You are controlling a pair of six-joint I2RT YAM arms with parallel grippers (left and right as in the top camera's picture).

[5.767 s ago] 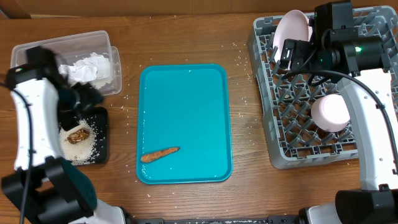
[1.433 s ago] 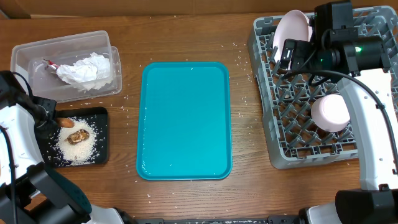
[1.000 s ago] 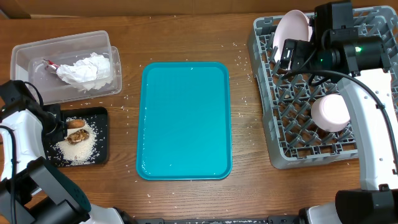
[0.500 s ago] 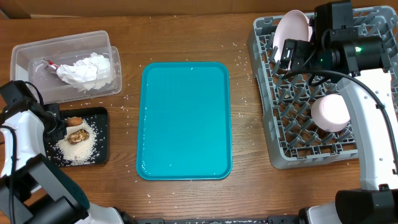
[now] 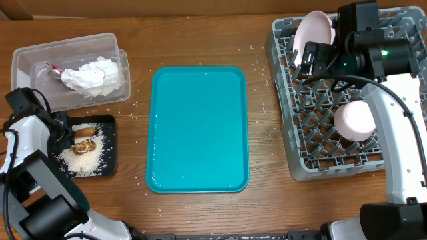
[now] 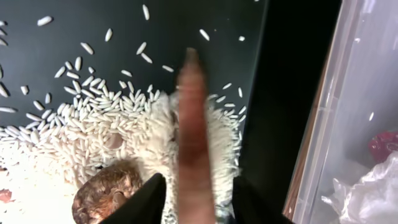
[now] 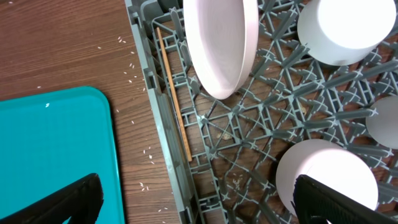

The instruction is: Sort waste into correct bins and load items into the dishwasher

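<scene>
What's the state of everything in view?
Orange-brown carrot-like strip: lying on loose white rice grains.
Left gripper: jaws parted either side of that strip.
Black rectangular plastic tray: holds rice, strip, golden-brown crinkled scrap.
Clear plastic rectangular tub: holds crumpled white napkins.
Grey plastic dish rack: holds pale pink round plate on edge, pale pink bowls.
Right gripper: jaws wide open, holding nothing.

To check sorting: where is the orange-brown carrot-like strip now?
The orange-brown strip lies at the overhead view's left, in the black rectangular plastic tray, on white rice beside the golden-brown crinkled scrap.
</scene>
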